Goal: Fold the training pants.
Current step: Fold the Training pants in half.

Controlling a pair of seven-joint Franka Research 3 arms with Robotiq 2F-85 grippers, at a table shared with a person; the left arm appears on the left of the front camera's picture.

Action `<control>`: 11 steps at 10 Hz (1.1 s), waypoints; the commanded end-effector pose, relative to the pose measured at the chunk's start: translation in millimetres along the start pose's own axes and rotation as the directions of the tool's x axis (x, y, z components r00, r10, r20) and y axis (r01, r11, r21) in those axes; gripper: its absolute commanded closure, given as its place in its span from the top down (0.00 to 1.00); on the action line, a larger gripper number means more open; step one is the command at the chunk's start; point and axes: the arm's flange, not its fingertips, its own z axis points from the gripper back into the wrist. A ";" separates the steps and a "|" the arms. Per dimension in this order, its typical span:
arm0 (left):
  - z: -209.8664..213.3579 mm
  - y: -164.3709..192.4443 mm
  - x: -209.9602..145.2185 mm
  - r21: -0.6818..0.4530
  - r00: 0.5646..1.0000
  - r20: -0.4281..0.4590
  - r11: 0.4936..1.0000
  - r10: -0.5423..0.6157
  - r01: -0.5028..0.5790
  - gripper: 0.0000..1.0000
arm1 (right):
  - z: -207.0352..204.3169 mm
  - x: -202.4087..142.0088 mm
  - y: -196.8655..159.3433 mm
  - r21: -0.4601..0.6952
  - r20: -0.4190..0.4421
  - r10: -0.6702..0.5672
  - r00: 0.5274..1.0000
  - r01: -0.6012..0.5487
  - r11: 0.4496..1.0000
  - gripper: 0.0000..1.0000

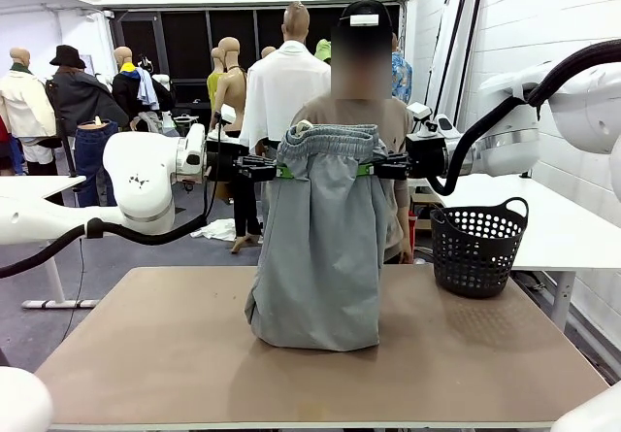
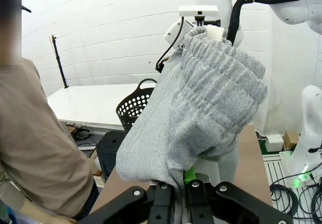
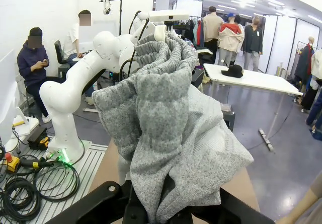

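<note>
Front view, brown table (image 1: pixel 146 354), black basket (image 1: pixel 477 248), hanging training pants (image 1: pixel 320 248)

Person (image 1: pixel 388 160) largely behind training pants (image 1: pixel 320 248)

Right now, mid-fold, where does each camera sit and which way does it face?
Front: fixed between the arms, facing across the table at the person; left gripper and right gripper hold the pants up by the waistband.
Left wrist: on the left arm, looking along its shut fingers at the waistband, toward the basket and right arm.
Right wrist: on the right arm, facing the pants and left arm.
Shared: the pants; front and left wrist share the basket.
</note>
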 end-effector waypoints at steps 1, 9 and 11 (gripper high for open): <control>1.9 1.7 1.5 -0.002 1.000 0.002 1.000 -0.012 0.012 0.00 | 0.4 1.4 0.1 -0.004 0.007 0.001 1.000 -0.001 1.000 0.00; 1.9 1.7 1.5 -0.002 1.000 0.002 1.000 -0.012 0.012 0.00 | 0.4 1.4 0.1 -0.004 0.007 0.001 1.000 -0.001 1.000 0.00; 1.9 1.7 1.5 -0.002 1.000 0.002 1.000 -0.012 0.012 0.00 | 0.4 1.4 0.1 -0.004 0.007 0.001 1.000 -0.001 1.000 0.00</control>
